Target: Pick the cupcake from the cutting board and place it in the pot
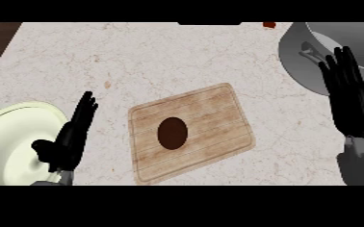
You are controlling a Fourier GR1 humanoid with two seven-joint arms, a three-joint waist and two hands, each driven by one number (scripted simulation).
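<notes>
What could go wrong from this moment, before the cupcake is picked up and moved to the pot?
1. The cupcake is small and sits mid cutting board; a grasp from above may push it sideways instead of closing round it.
2. The pot lies at the view's right edge, partly behind the open right hand, so a carry could catch its rim.
3. The left hand, open beside the plate, might bump it if it moves.

One head view only; it looks steeply down on the counter (177,53); forearms enter from the near edge.
</notes>
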